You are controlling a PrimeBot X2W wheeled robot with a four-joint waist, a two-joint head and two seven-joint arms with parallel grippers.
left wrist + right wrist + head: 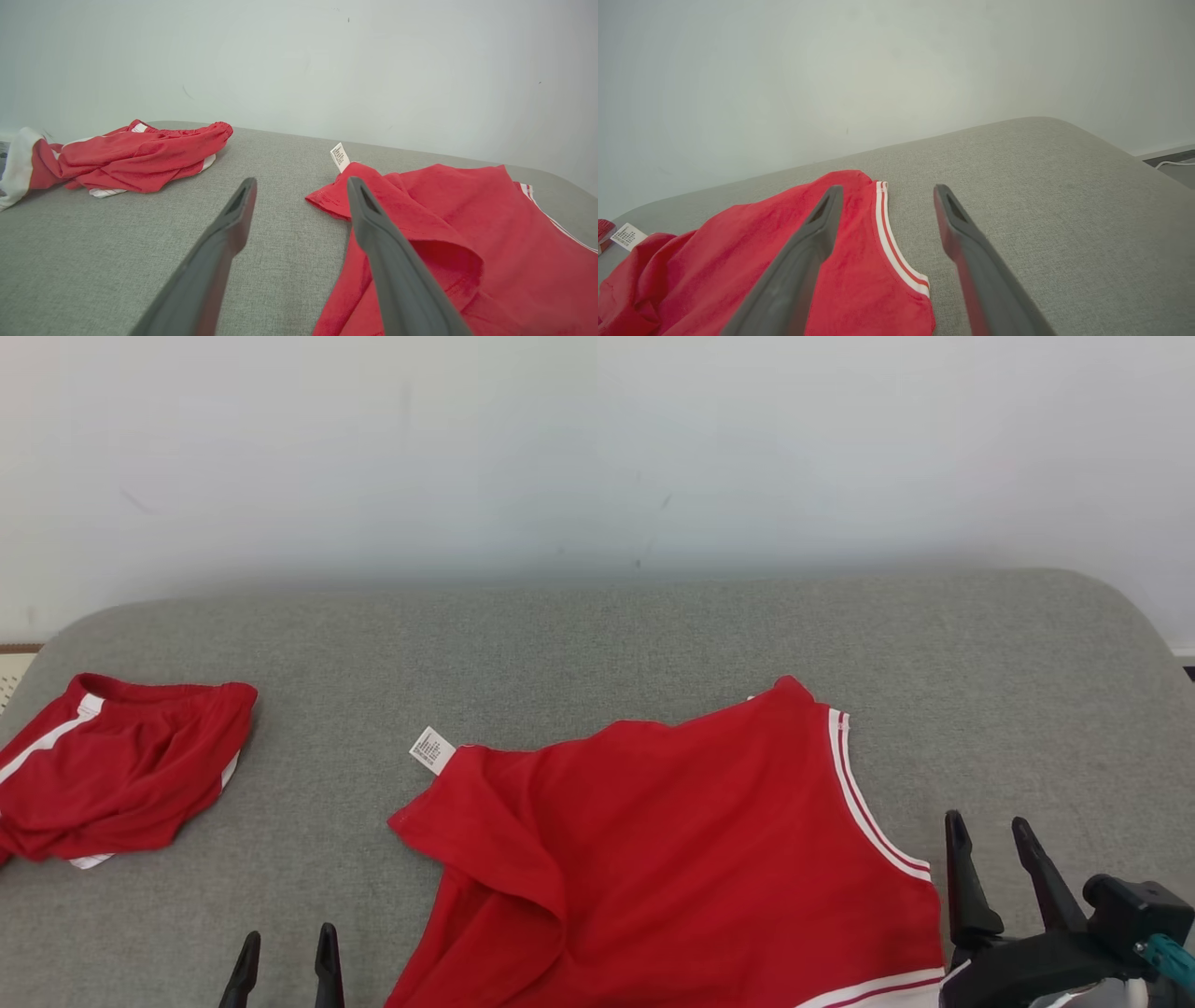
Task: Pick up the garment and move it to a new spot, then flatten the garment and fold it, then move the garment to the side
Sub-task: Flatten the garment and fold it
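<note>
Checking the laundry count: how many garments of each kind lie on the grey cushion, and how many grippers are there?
Red top: 1
Red shorts: 1
Grippers: 2, left gripper and right gripper
Total: 4

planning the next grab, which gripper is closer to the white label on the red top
Left. The left gripper is open short of the white label, to its left; the right gripper is past the striped edge of the red top.

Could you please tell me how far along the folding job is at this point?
Apparently done: the shirt lies on the grey surface. In hand: nothing; the left gripper and right gripper stand open beside it. Left: smoothing its turned-over left corner, folding, moving it aside.
</note>
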